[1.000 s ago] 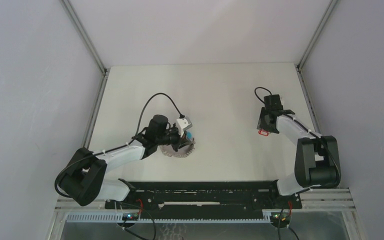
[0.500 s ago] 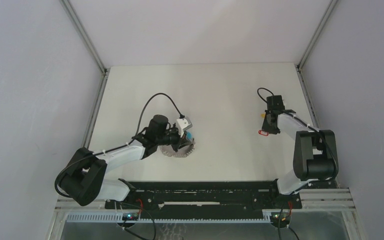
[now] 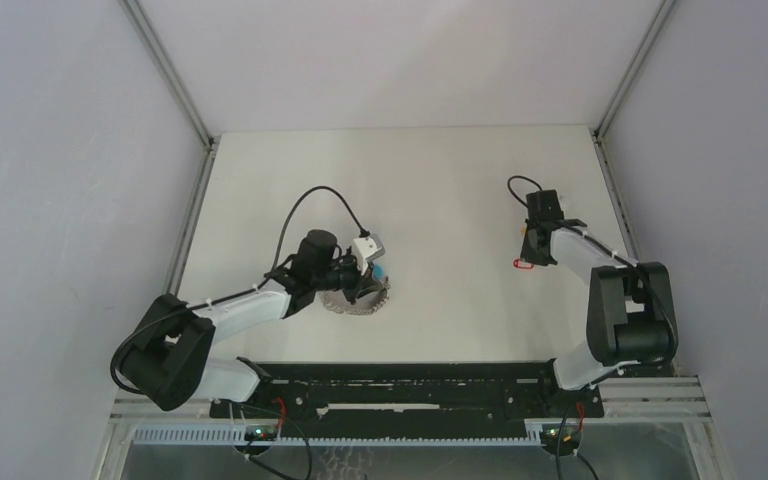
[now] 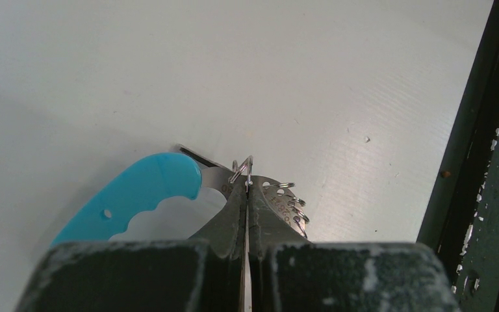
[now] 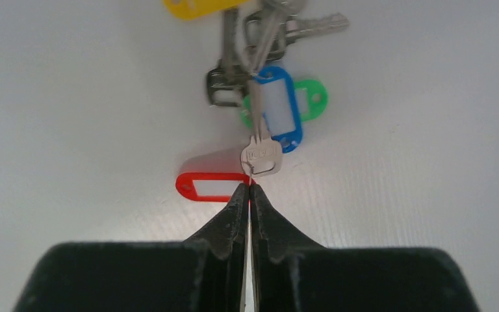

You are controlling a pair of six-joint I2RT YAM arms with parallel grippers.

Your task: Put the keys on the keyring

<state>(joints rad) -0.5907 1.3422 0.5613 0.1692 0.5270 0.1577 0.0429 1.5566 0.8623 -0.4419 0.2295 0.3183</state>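
Nearest to us, our left gripper (image 4: 247,187) is closed tight, its two fingers pinching the metal part of the keyring (image 4: 274,198). The keyring is held up off the table (image 3: 440,180), just beyond the left arm's wrist. Its blue plastic handle (image 4: 136,198) curves away to one side, and a few small wire rings (image 4: 295,209) sit along its edge. We see no key hanging on any of them.

Farther out, and well apart to the right, our right gripper (image 5: 249,187) is also fully closed. Its tips meet at the end of the red tag (image 5: 209,186), just under the head of a silver key (image 5: 262,156), and appear to pinch the tag there. We cannot tell how firm that hold is.

Beyond that, the rest of the keys (image 5: 247,71) lie bunched on the table with a blue tag (image 5: 276,107), a green tag (image 5: 313,99) and a yellow tag (image 5: 198,6).

We judge the task is at an early stage. Both ends are gripped, but every key has yet to be carried over and threaded on.
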